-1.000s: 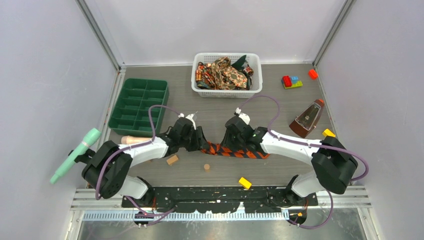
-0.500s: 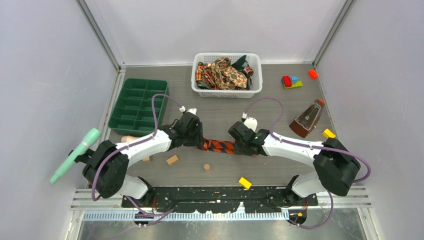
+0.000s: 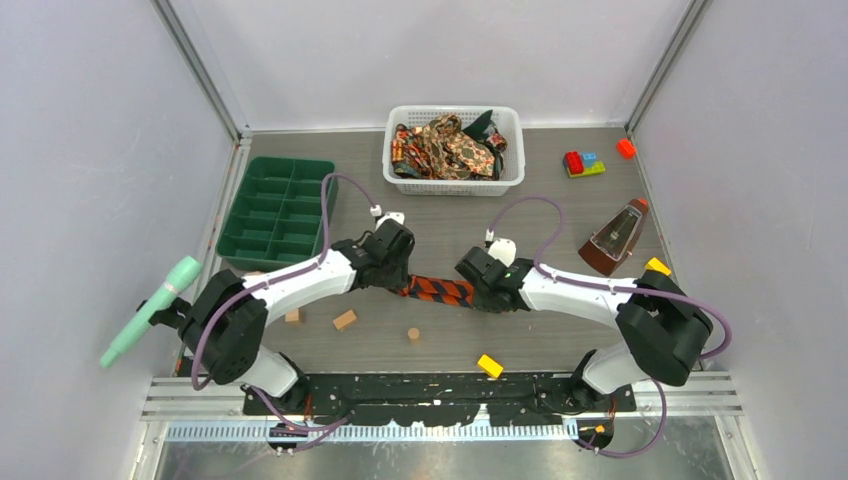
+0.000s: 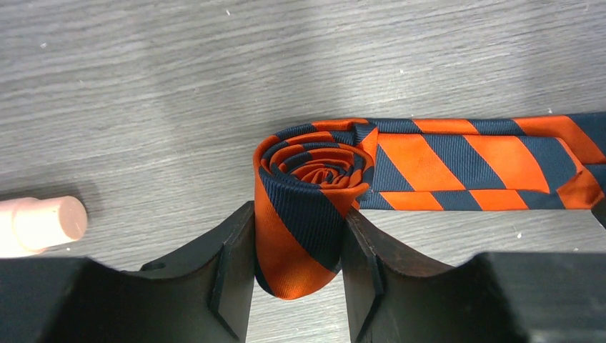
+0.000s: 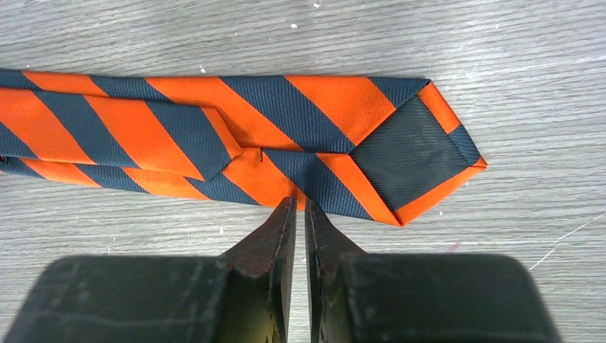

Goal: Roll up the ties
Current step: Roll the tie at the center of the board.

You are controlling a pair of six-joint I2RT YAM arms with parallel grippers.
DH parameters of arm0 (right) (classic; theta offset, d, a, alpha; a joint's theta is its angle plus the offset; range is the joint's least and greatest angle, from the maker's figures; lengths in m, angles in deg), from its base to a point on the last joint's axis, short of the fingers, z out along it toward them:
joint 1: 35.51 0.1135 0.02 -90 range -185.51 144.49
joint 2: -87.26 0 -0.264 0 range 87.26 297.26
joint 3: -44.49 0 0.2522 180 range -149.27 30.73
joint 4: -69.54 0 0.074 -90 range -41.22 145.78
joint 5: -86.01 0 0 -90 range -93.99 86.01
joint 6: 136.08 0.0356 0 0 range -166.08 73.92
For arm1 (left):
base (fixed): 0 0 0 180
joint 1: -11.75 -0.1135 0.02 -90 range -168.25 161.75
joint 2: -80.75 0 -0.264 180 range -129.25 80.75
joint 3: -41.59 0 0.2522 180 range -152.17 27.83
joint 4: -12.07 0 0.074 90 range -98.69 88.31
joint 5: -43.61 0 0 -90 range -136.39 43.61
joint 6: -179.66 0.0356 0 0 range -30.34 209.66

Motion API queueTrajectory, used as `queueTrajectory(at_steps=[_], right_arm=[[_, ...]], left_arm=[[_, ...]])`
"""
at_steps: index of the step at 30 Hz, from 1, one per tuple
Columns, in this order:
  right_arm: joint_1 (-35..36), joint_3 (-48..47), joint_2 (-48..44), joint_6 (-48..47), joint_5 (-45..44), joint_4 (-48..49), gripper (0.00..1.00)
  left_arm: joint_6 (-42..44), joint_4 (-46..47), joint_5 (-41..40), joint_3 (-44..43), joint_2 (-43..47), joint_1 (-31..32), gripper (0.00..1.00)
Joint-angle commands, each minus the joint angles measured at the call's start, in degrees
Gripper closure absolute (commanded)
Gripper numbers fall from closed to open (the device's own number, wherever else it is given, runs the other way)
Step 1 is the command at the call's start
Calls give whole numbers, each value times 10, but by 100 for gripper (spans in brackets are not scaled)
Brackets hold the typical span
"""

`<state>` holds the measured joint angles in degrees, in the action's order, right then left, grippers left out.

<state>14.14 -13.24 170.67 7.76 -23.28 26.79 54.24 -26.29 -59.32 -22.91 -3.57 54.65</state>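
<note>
An orange-and-dark striped tie [image 3: 441, 290] lies flat between my two arms. Its left end is wound into a roll [image 4: 314, 168], and my left gripper [image 4: 299, 218] [image 3: 398, 272] is shut on that roll, one finger on each side. The tie's flat, pointed wide end [image 5: 414, 153] lies to the right. At its near edge, my right gripper [image 5: 300, 205] [image 3: 480, 284] has its jaws almost together, with that edge between their tips. More ties [image 3: 447, 146], paisley and dark green, are piled in the white basket [image 3: 452, 186].
A green compartment tray [image 3: 275, 210] sits at the left, a metronome [image 3: 612, 240] at the right. Yellow blocks [image 3: 490, 366] [image 3: 657, 266], wooden pieces [image 3: 344, 320] [image 3: 413, 335], a pink cylinder [image 4: 43, 225] and toy bricks [image 3: 583, 163] are scattered about. A mint tool [image 3: 150, 310] lies off the left edge.
The left gripper still holds the roll. The left arm has shifted slightly away from the bases, the right one slightly toward them. The right gripper's jaws have closed.
</note>
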Motion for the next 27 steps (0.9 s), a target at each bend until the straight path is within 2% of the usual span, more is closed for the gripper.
queueTrajectory(at_steps=[1, 7, 14, 22, 27], right_arm=[[2, 3, -11, -7, 10, 7, 84], [3, 18, -93, -10, 43, 27, 84], [3, 18, -207, -7, 48, -3, 84], [3, 27, -381, 11, 14, -52, 85], [3, 24, -461, 23, -42, -104, 85]], left_arm=[[30, -39, -67, -47, -30, 20, 56], [50, -77, -147, -98, -84, 67, 57], [58, -111, -262, -140, -139, 114, 59], [48, -151, -338, -203, -202, 156, 64], [38, -182, -380, -245, -240, 184, 66]])
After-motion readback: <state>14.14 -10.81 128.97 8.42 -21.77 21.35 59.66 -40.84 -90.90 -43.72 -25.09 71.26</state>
